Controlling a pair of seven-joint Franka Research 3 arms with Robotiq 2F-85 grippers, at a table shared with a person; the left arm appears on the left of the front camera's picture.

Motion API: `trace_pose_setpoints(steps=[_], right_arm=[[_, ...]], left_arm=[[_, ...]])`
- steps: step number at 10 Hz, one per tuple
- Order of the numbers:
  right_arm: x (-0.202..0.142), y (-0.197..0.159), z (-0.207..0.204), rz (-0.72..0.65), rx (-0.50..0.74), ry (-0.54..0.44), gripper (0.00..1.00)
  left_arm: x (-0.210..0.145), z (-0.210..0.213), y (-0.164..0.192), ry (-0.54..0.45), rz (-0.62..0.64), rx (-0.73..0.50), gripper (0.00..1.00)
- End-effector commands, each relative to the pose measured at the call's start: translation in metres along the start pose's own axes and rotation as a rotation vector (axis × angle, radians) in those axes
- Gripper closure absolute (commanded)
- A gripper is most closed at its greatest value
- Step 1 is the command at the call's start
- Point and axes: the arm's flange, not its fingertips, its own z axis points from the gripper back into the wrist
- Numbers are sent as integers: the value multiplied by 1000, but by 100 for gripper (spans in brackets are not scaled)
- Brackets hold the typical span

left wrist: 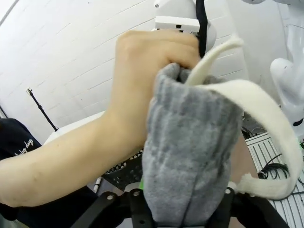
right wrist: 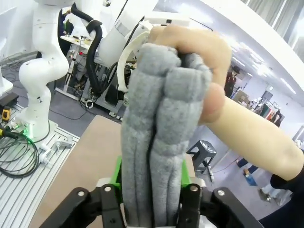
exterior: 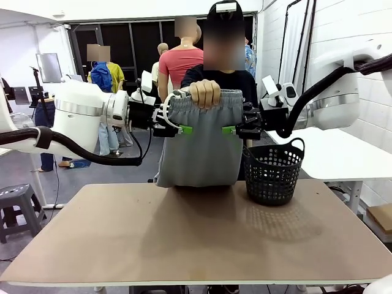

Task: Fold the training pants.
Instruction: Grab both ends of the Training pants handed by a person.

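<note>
Front view shows you both sets of jaws pinching the training pants (exterior: 202,153) just under the waistband (exterior: 226,95), with the left gripper (exterior: 184,129) on one side edge and the right gripper (exterior: 229,129) on the other. The person's hand (exterior: 205,94) grips the waistband's middle from above. The pants hang over the tabletop's (exterior: 184,245) far edge, just beside a black mesh basket (exterior: 272,174).

I count one pair of training pants (exterior: 199,153), one white drawstring (left wrist: 266,123) on it, and one person's hand (exterior: 205,94) at its waistband. There are two grippers of mine, the left gripper (exterior: 185,129) and the right gripper (exterior: 229,129). One black mesh basket (exterior: 272,174) stands on the one worktop (exterior: 184,245), and one grey stool (exterior: 18,202) sits on the floor beside it.
</note>
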Motion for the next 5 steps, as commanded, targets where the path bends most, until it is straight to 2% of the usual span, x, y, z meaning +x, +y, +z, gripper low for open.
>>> trace_pose_setpoints(steps=[1, 5], right_arm=[[4, -8, -3, -47, 2, -52, 100], [4, -13, -4, -100, 30, -54, 100]], left_arm=[[-2, -3, 8, -21, 52, 22, 100], [-17, 1, 22, -58, 133, 44, 100]])
